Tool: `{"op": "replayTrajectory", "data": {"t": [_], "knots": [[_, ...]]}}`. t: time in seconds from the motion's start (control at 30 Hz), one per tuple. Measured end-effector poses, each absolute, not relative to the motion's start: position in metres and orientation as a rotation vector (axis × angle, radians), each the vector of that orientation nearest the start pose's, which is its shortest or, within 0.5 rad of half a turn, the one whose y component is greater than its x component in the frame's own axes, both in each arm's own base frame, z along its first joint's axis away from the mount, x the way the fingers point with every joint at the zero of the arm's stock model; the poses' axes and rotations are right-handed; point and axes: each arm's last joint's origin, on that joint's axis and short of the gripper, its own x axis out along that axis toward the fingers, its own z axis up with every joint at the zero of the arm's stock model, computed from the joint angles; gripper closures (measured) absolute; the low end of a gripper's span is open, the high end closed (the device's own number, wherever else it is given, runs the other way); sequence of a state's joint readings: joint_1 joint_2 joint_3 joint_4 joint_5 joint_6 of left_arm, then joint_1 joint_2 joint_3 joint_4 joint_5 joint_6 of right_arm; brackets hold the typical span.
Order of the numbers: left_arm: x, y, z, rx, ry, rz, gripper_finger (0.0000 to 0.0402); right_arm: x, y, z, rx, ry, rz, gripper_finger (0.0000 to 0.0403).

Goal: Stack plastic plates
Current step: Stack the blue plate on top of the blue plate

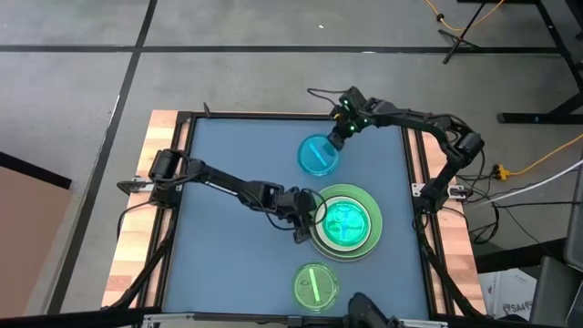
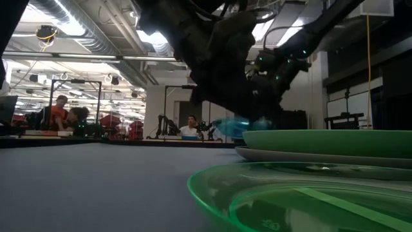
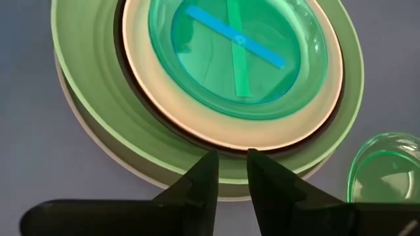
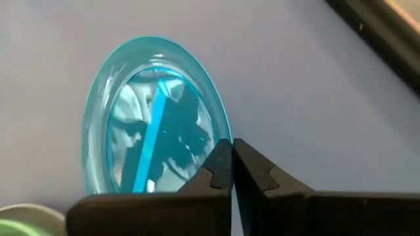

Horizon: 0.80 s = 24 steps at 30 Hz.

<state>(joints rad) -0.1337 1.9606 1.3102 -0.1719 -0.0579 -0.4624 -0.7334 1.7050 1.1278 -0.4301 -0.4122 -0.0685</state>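
Observation:
A stack [image 1: 346,221] stands right of the table's middle: a large grey plate [image 2: 309,154] at the bottom, then a large light green plate [image 3: 85,98], a black rim, a white plate [image 3: 141,85] and small translucent green and blue plates [image 3: 243,59] on top. My left gripper [image 3: 231,157] hovers narrowly open over the stack's left rim [image 1: 303,219]. A translucent blue plate [image 1: 319,155] lies farther back. My right gripper [image 1: 337,137] is shut at its far right rim. Another translucent green plate [image 1: 315,285] rests on the table near the front edge. My right gripper pinches the blue plate's rim [image 4: 225,134] between its two fingers, coming from the far right and slanting down. In the low view the plate [image 2: 230,125] looks tipped up at the held side; whether its other side rests on the table does not show.
The table has a raised dark frame [image 1: 187,182] around its blue-grey surface. There is free room on the table's left half. People sit at desks in the room beyond the table [image 2: 61,109].

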Motion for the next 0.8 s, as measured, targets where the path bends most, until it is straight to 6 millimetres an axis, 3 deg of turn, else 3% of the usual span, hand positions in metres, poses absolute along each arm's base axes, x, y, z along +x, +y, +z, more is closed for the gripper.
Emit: {"op": "replayTrajectory", "data": {"t": [0.43, 0.67, 0.8], "knots": [[0.411, -0.068, 0.178, -0.299, 0.793, 0.179, 0.0328, 0.267, -0.223, 0.276, 0.435, 0.943, -0.141, 0.0403], [0.387, -0.071, 0.207, -0.178, 0.812, 0.33, 0.0328, 0.263, -0.21, 0.28, 0.56, 0.984, -0.007, 0.0403], [0.371, -0.076, 0.222, -0.112, 0.835, 0.382, 0.0328, 0.27, -0.195, 0.279, 0.562, 1.028, 0.043, 0.0403]]}}
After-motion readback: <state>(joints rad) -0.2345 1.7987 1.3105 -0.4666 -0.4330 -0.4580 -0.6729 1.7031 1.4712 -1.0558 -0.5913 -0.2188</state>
